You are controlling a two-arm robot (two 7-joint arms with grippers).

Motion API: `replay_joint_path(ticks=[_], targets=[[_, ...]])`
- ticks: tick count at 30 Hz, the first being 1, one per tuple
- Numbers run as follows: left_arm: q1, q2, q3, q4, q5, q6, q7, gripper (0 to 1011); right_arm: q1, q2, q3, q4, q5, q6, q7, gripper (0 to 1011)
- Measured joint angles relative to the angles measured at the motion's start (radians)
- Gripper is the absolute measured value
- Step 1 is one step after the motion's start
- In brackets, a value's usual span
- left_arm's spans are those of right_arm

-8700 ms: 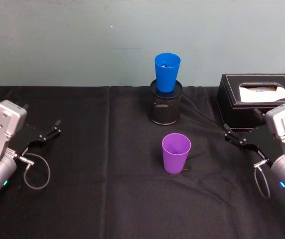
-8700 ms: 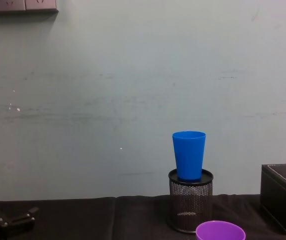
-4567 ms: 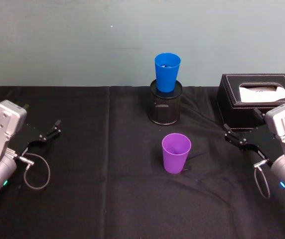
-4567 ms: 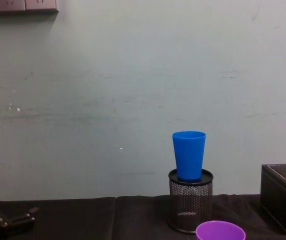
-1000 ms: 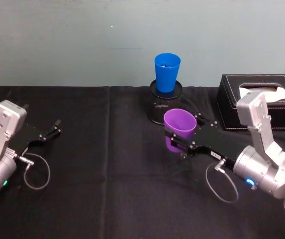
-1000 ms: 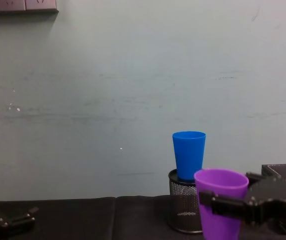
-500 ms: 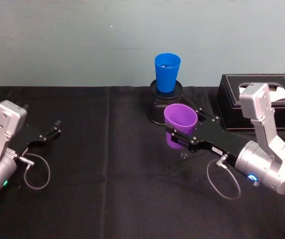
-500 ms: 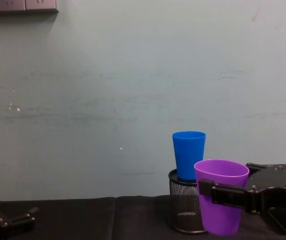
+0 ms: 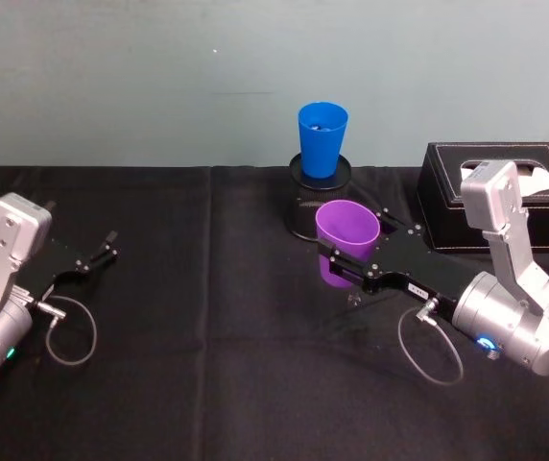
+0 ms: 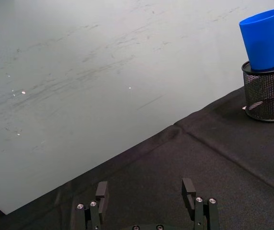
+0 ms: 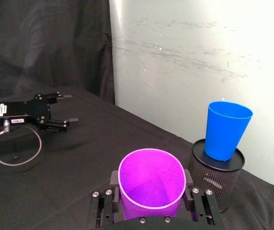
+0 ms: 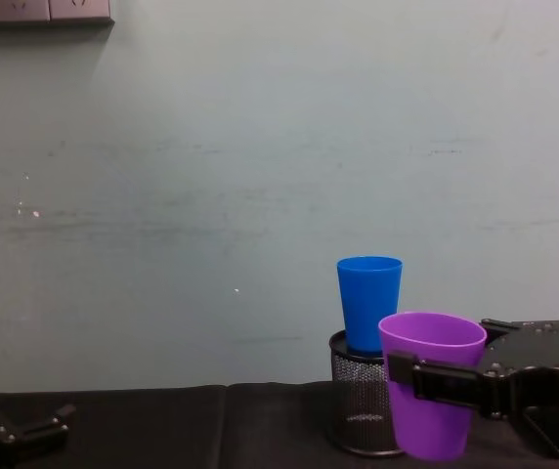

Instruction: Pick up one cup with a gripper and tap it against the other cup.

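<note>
The purple cup (image 9: pixel 347 233) hangs upright just above the black cloth, with my right gripper (image 9: pixel 346 261) shut on its sides. In the right wrist view the purple cup (image 11: pixel 151 184) sits between the two black fingers (image 11: pixel 113 180). The blue cup (image 9: pixel 322 139) stands upright on top of a black mesh pen holder (image 9: pixel 301 207) at the back. The purple cup (image 12: pixel 434 342) is close in front and to the right of the blue cup (image 12: pixel 368 303), lower than it, with a gap between them. My left gripper (image 9: pixel 97 255) rests open at the far left.
A black tissue box (image 9: pixel 505 187) stands at the back right, behind my right arm. The mesh pen holder (image 11: pixel 215 176) stands near the pale wall. A cable loop (image 9: pixel 68 331) lies on the cloth by the left arm. The left gripper (image 10: pixel 144 191) faces open cloth.
Over the last second the right gripper has raised the purple cup a little and carried it back toward the pen holder. In the last half second it hardly moved. The left arm stayed still.
</note>
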Motion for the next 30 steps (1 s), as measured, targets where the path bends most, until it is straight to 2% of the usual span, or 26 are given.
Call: replay_joint_path(ticks=[30], targets=[[0.0, 0.0, 0.0, 0.0, 0.0, 0.0, 0.0, 1000, 0.0, 0.0, 0.0, 0.001, -0.001, -0.002, 0.001, 739]])
